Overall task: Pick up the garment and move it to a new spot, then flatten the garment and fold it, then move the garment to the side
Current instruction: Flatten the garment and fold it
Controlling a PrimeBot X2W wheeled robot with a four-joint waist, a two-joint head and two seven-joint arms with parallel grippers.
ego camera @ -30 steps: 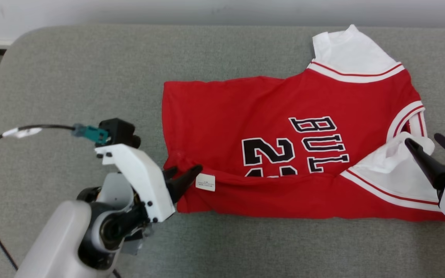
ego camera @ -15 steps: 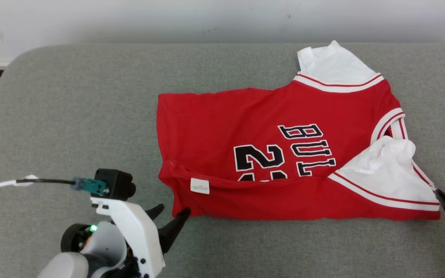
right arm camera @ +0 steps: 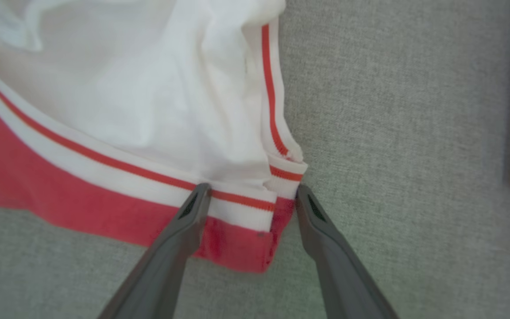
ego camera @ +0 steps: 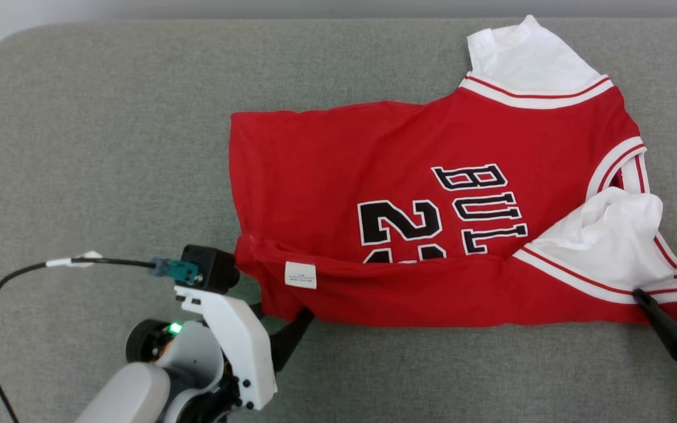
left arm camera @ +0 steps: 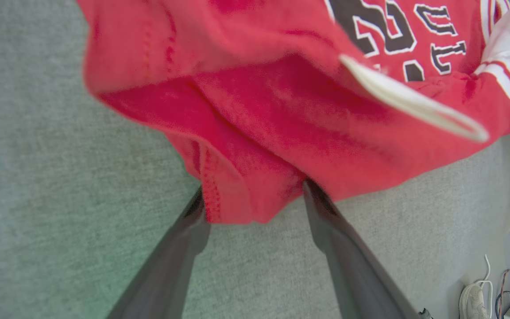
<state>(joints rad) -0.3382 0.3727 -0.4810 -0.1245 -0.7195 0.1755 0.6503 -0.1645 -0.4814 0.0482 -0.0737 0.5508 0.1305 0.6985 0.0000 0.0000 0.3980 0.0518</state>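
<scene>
1. A red knit basketball jersey with white sleeves and black lettering lies mostly flat from the centre to the right of the head view. It rests on a grey woven padded surface. Its bottom edge is folded up over the print, and one white sleeve is bunched at the right.
2. The left gripper is at the lower left of the head view with its fingers spread and nothing clamped. In the left wrist view, the red hem corner sits between them.
3. The right gripper is at the lower right edge of the head view with its fingers apart. They straddle the striped white-and-red trim corner without pinching it.
4. Handling: the jersey looks light, thin and limp, so it will drape and sag when lifted. It is not fragile. It probably slides easily on the weave, and its layers may separate.
5. Where to grip: take the two bottom corners now between the fingers, the stitched hem at left and the ribbed trim at right. The thicker seams likely give a better bite. Catch both layers, or the fold may open.
6. A white rectangular care label sits near the bottom-left hem. Don't grab that alone.
</scene>
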